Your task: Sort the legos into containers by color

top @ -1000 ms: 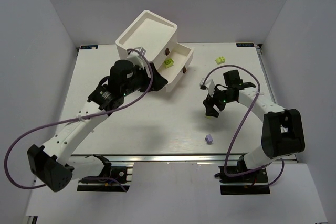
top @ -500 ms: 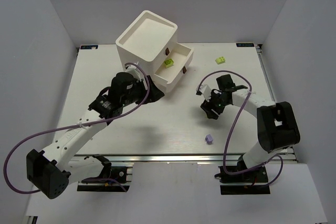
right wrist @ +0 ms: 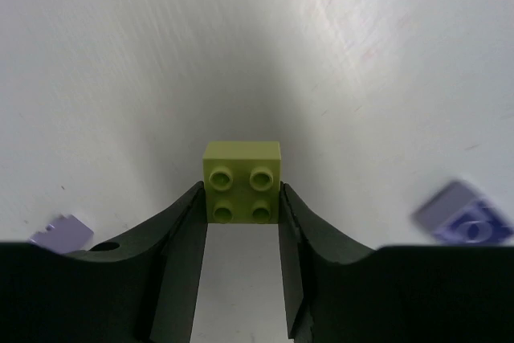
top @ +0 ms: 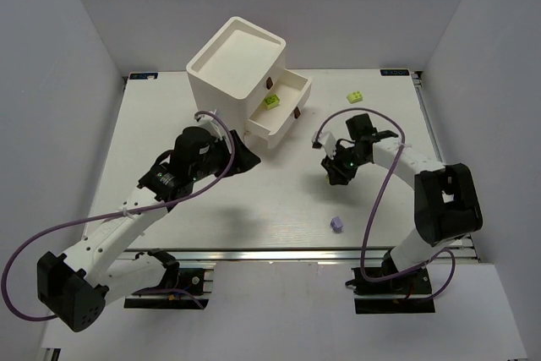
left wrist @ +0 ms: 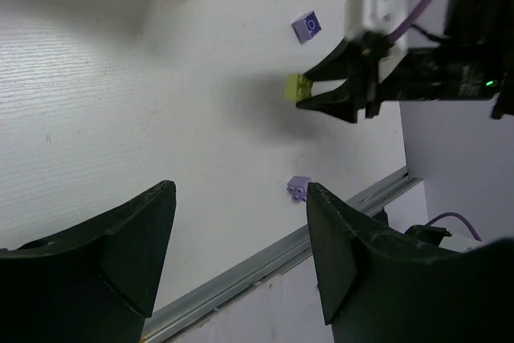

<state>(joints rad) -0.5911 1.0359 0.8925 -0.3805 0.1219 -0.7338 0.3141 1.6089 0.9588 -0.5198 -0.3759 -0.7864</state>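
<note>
holding a yellow-green brick (right wrist: 242, 181) tight, the right gripper (right wrist: 241, 198) has one finger pressed on each side of it. the brick has four bumps on top. it sits at the very tips of the fingers, down close to the white table (top: 169, 107). i cannot tell if it touches the table or is just off it. from above, this gripper (top: 335, 172) is out on the right half of the table, well away from the cabinet (top: 237, 61).

the white cabinet stands at the back of the table, left of the middle. one drawer (top: 301, 82) is pulled out toward the right. a second brick (top: 271, 101), yellow-green too, lies inside it. a third brick (top: 357, 96) of that colour lies on the table near the back right, apart from the drawer.

a purple brick (top: 336, 224) lies on the table near the front, closer to the front edge than the right gripper is. in the left wrist view a marked brick (left wrist: 307, 26), purple with a ring on it, lies on the table near the right gripper.

the left gripper (top: 243, 158) is just in front of the cabinet, not touching it. its fingers (left wrist: 120, 255) are spread wide and nothing is between them.
</note>
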